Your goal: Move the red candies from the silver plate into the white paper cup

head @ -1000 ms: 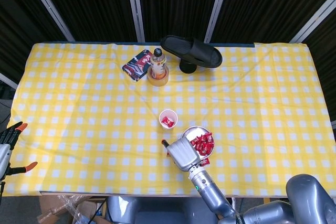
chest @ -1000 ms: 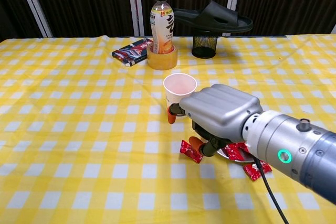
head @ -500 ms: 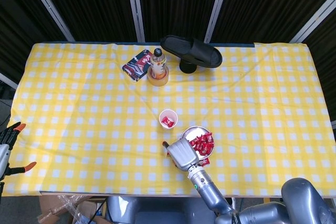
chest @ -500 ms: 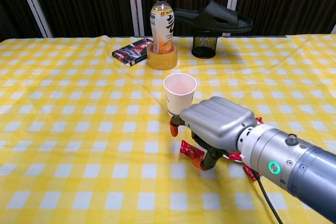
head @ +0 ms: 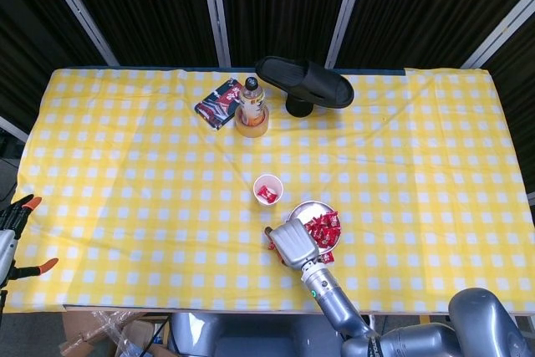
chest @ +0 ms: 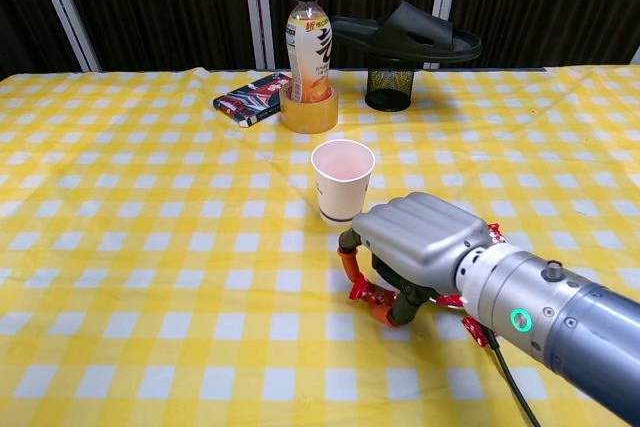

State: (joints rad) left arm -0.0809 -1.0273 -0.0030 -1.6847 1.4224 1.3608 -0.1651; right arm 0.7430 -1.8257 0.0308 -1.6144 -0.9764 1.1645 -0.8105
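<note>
Most of the work is judged unfinished. On the counter (head: 125, 181), the right hand (chest: 420, 247) is lowered just left of the plate (head: 298, 209), fingers curled around a stray candy (chest: 372, 295). One candy is seen inside the cup (head: 268, 190); the candies (head: 323, 226) are mostly left heaped on the plate.

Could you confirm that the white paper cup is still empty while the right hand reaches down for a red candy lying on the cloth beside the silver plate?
Not quite: the white paper cup is not empty. The head view shows a red candy already inside it. The rest holds: the right hand reaches down at a red candy on the cloth beside the silver plate.
</note>
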